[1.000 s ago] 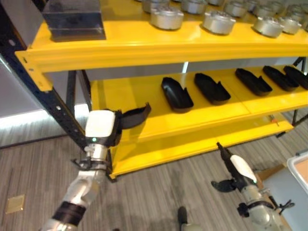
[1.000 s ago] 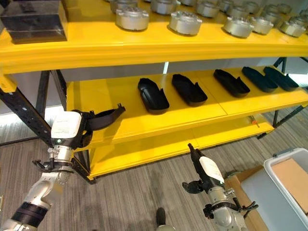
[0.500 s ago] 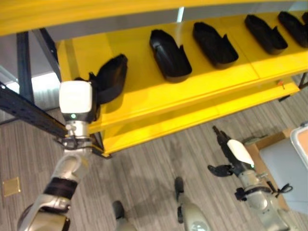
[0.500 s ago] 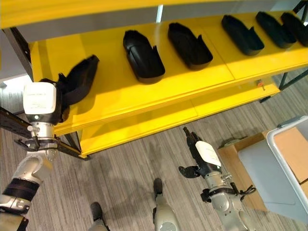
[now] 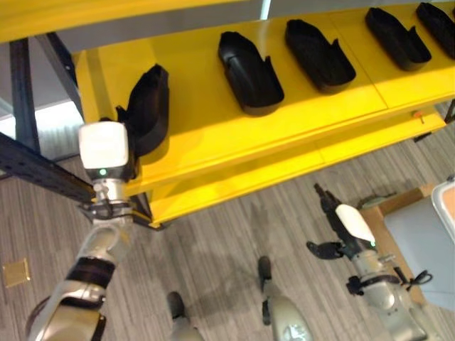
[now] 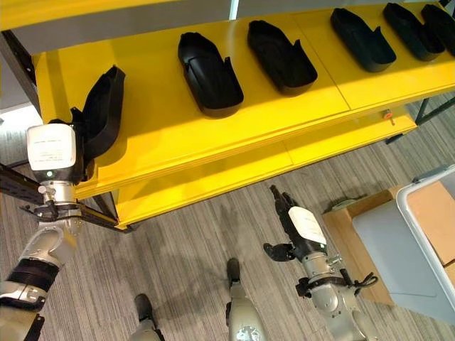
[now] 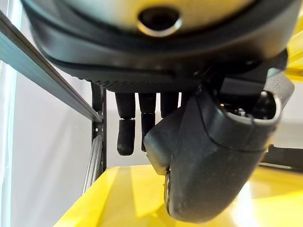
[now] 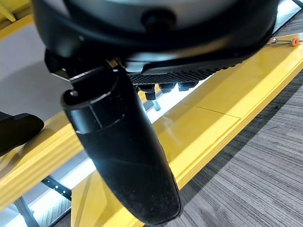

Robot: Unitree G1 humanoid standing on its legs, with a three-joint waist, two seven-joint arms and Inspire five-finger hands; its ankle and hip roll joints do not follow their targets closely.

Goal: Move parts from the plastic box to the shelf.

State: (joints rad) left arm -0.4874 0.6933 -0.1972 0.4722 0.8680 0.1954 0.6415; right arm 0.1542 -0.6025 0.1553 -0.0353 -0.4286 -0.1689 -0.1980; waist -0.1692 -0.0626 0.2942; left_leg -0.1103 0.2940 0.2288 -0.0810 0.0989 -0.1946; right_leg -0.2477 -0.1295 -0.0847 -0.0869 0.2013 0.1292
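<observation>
Shelf [image 5: 206, 153] of bright yellow metal runs across the head views in front of me, on a dark steel frame [image 5: 32, 165] that stands on grey striped carpet [image 5: 213, 256]. My left hand [image 5: 131, 135] is raised at the shelf's left end and holds a black moulded plastic part [image 5: 149, 106], a long hollow shell. The part is tipped up on edge over the yellow board, its open side facing left, and I cannot tell whether its lower end touches the board. In my left wrist view my thumb [image 7: 213, 156] curls across the front and my fingers [image 7: 125, 135] bend down behind it, closed round the part.

Further along the same board lie more black shells of the same shape, each flat with its hollow up. One shell [image 5: 249, 71] is nearest my held part, a second shell [image 5: 320, 53] lies just right of that, and three more shells sit in a row beyond, toward the right end.

My right hand [image 5: 334, 220] hangs low over the carpet, well apart from the shelf, holding nothing. Its fingers point toward the shelf, fairly straight, with the thumb [image 8: 123, 151] standing out to the side.

Pale plastic box [image 6: 426, 241] shows at the right edge, beside a brown cardboard piece [image 6: 341, 227] on the floor.
</observation>
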